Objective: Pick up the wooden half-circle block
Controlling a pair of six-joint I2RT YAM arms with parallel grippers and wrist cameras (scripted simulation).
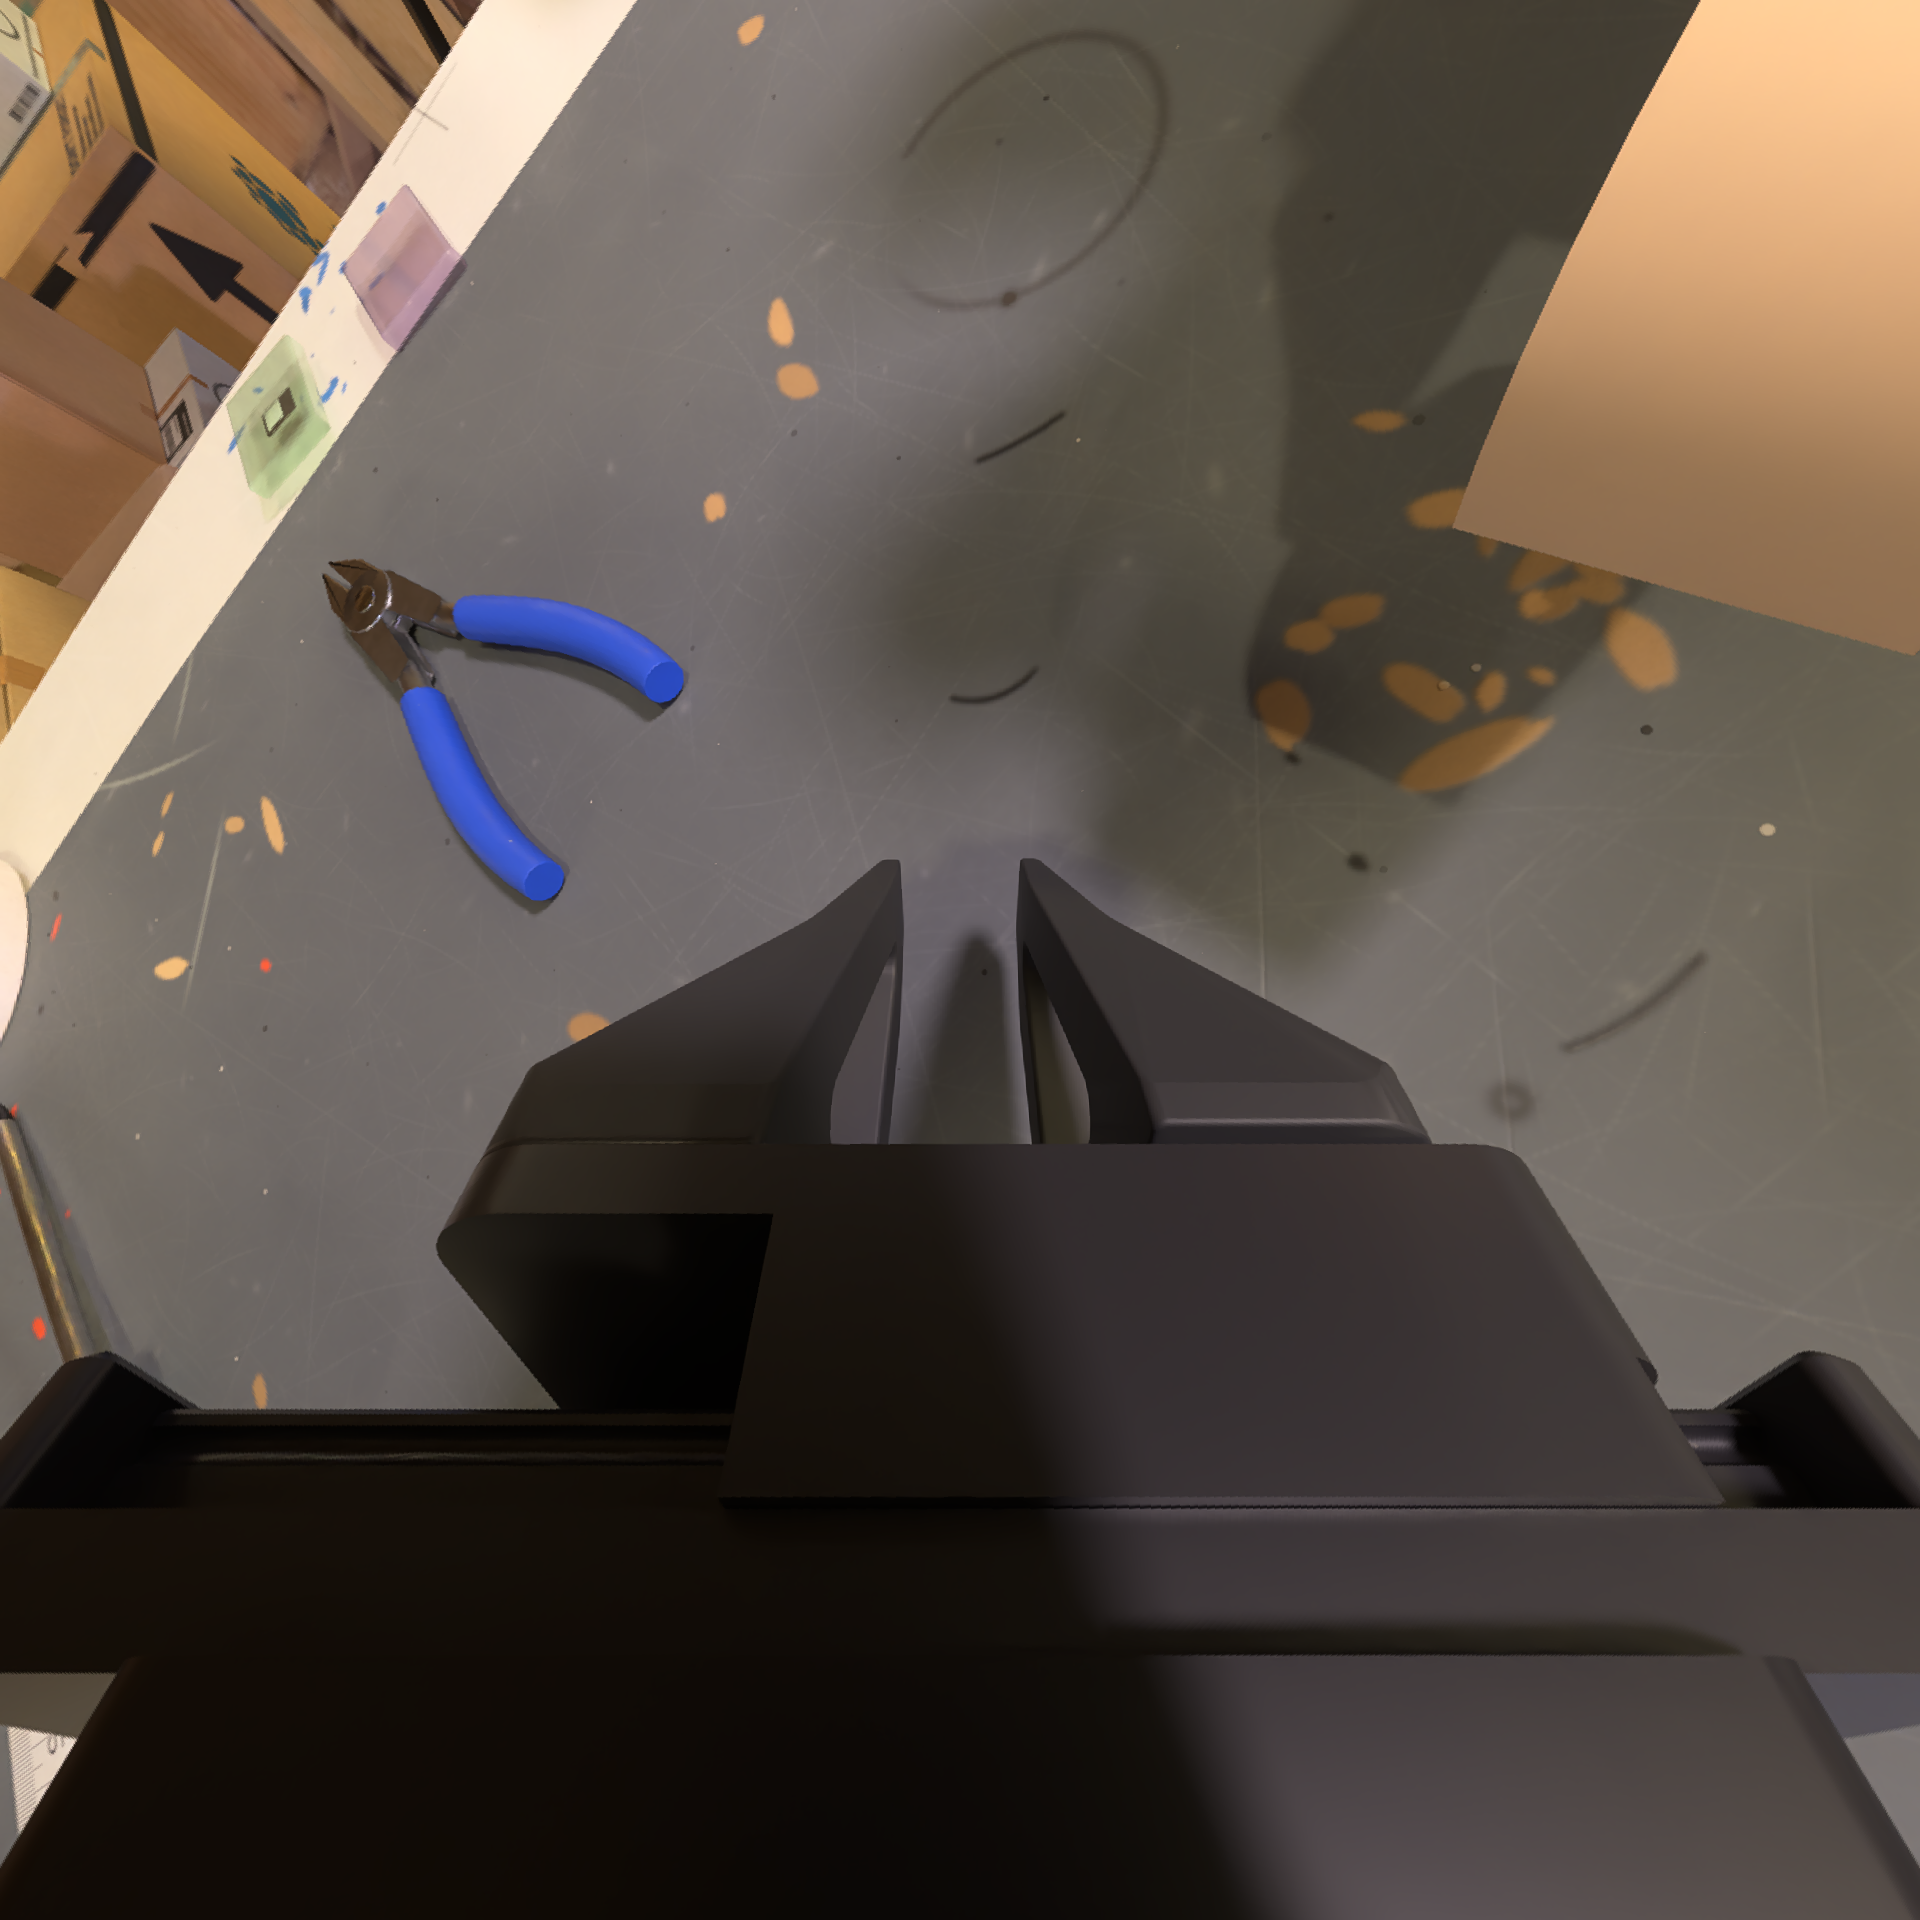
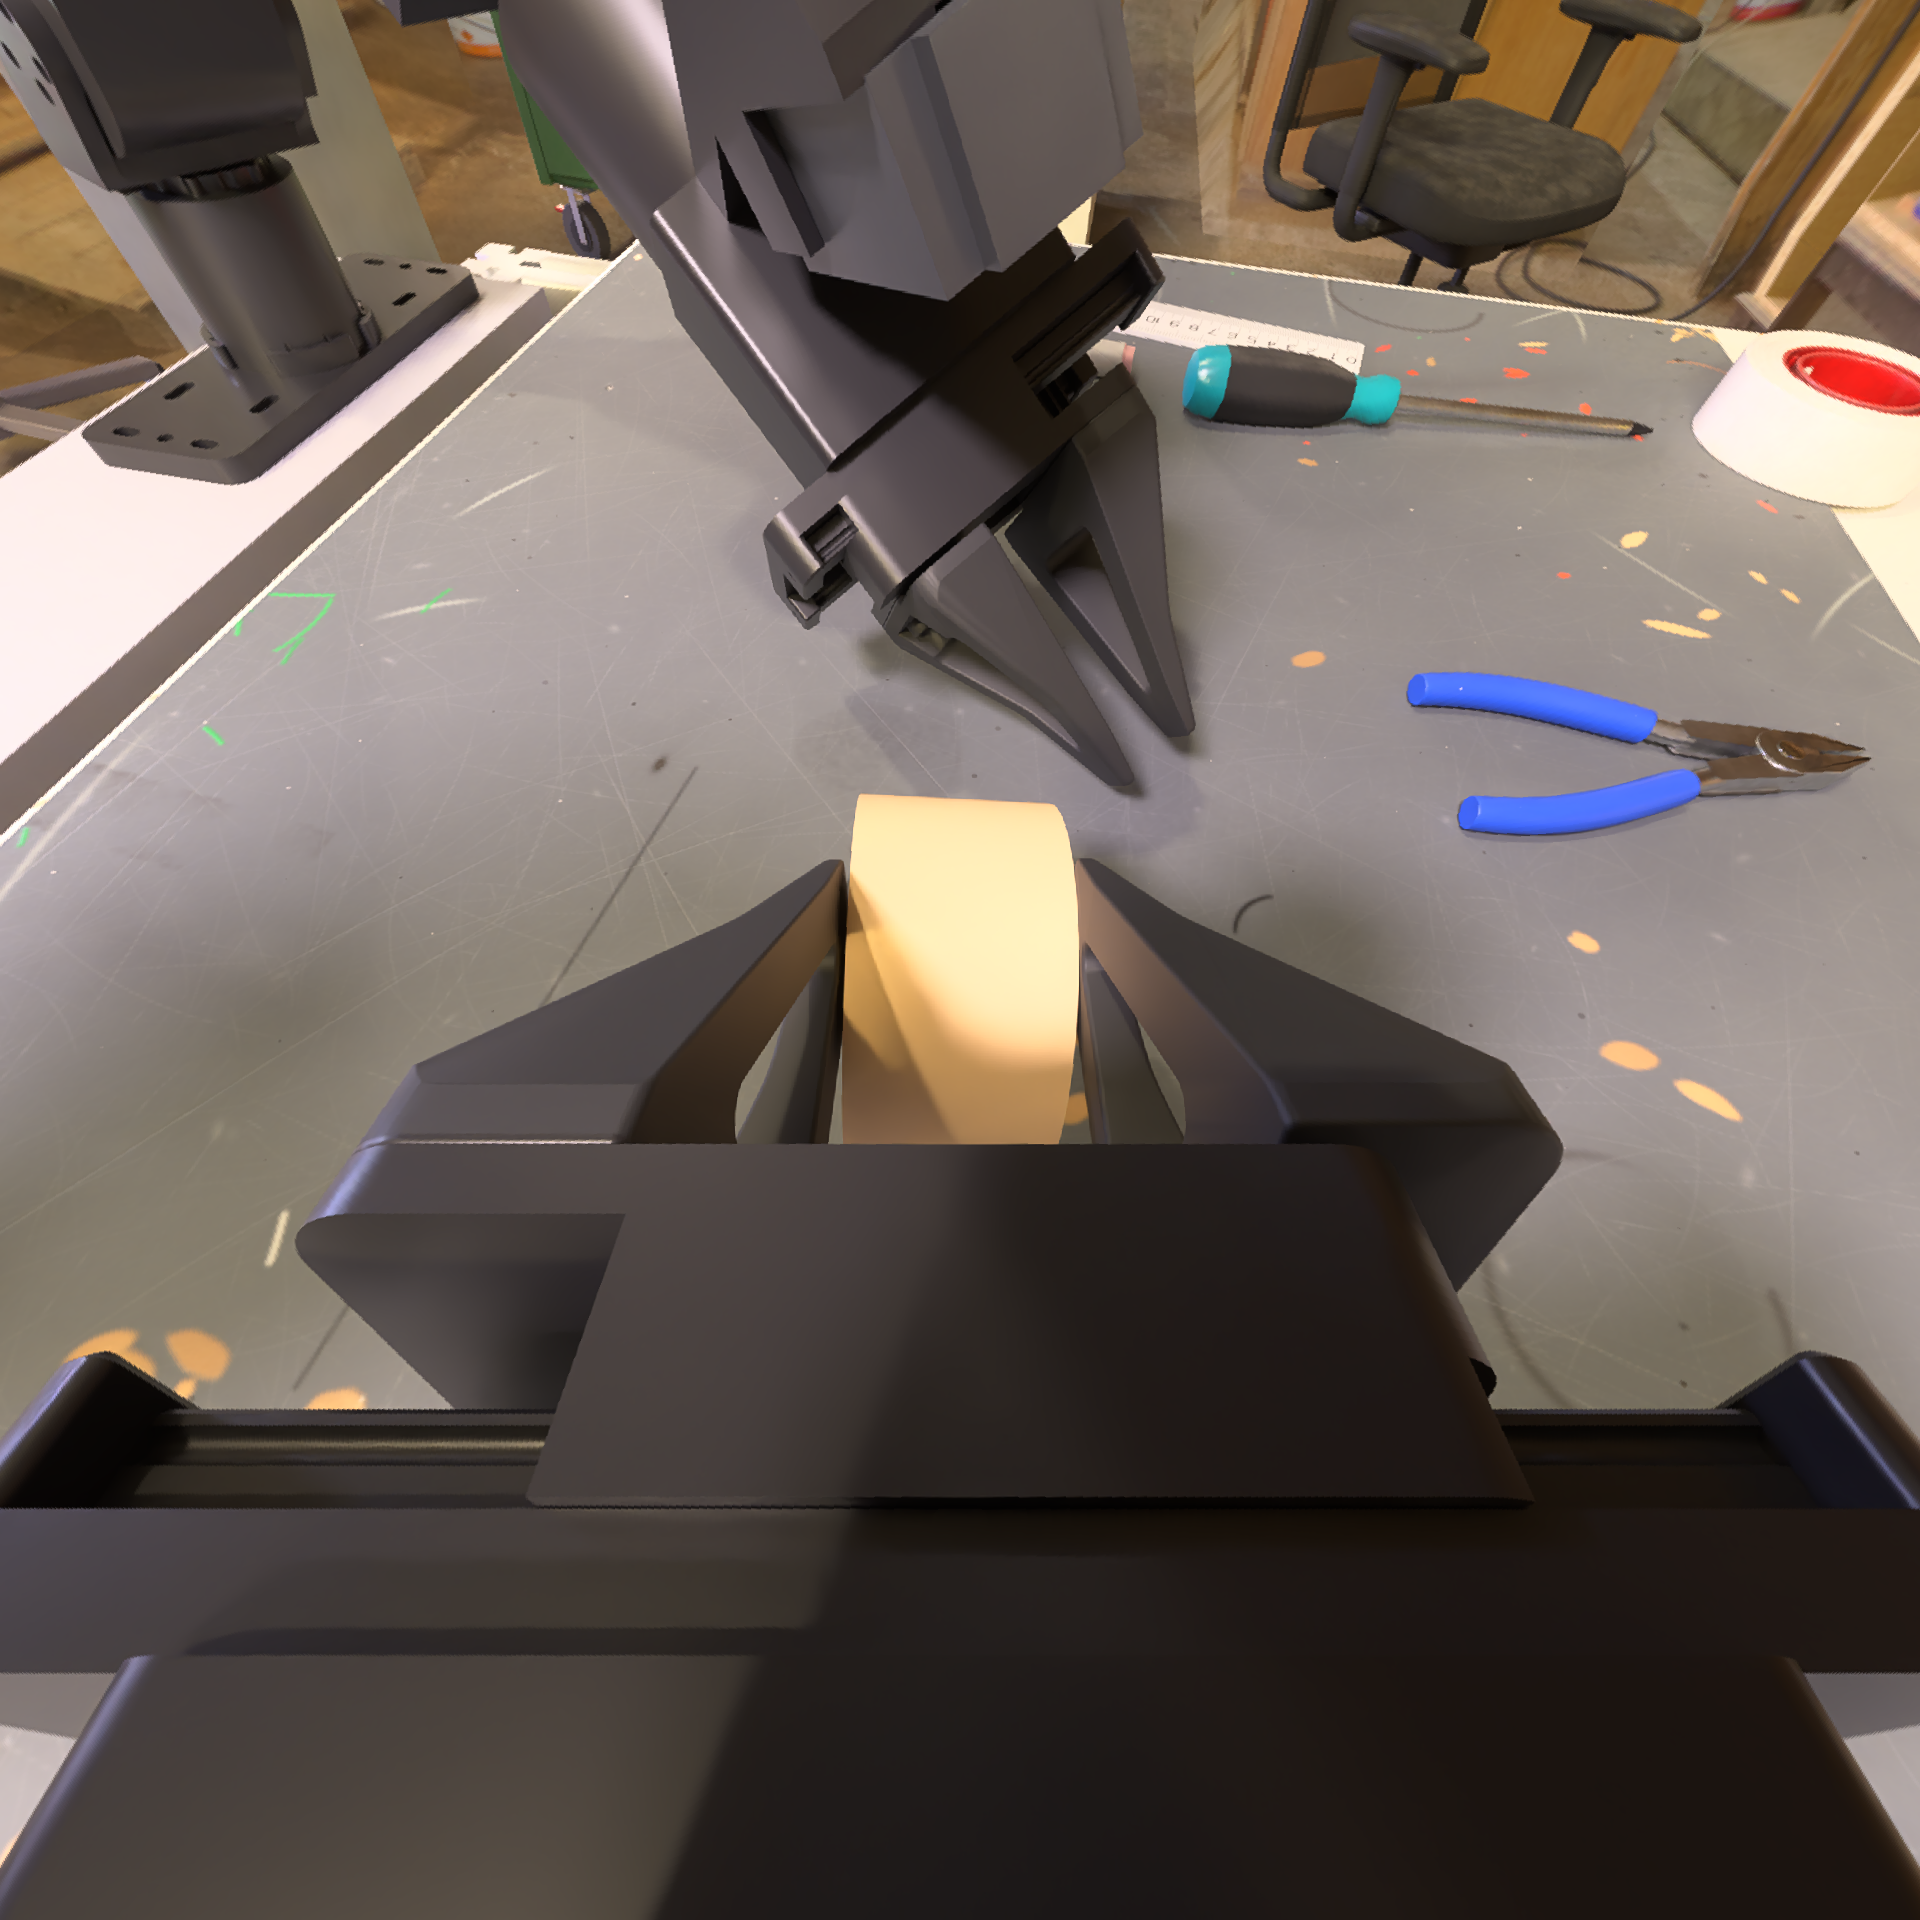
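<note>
The wooden half-circle block [image 2: 961, 966] is pale tan and sits edge-on between my right gripper's fingers. My right gripper [image 2: 961, 868] is shut on it, both fingers pressed against its flat sides. In the left wrist view the block [image 1: 1714, 312] fills the upper right and casts a shadow on the grey table below, so it is held off the surface. My left gripper [image 1: 959, 868] is partly open and empty, its fingers a clear gap apart, pointing down at the table. It also shows in the right wrist view [image 2: 1148, 753], just beyond the block.
Blue-handled pliers [image 1: 488, 707] [image 2: 1662, 753] lie on the grey table [image 2: 416, 831]. A teal-and-black screwdriver [image 2: 1351, 400], a ruler [image 2: 1247, 338] and a white tape roll [image 2: 1818, 416] lie at the far side. Purple [image 1: 400, 265] and green [image 1: 278, 426] translucent blocks sit by the table edge. An arm base [image 2: 281, 343] stands far left.
</note>
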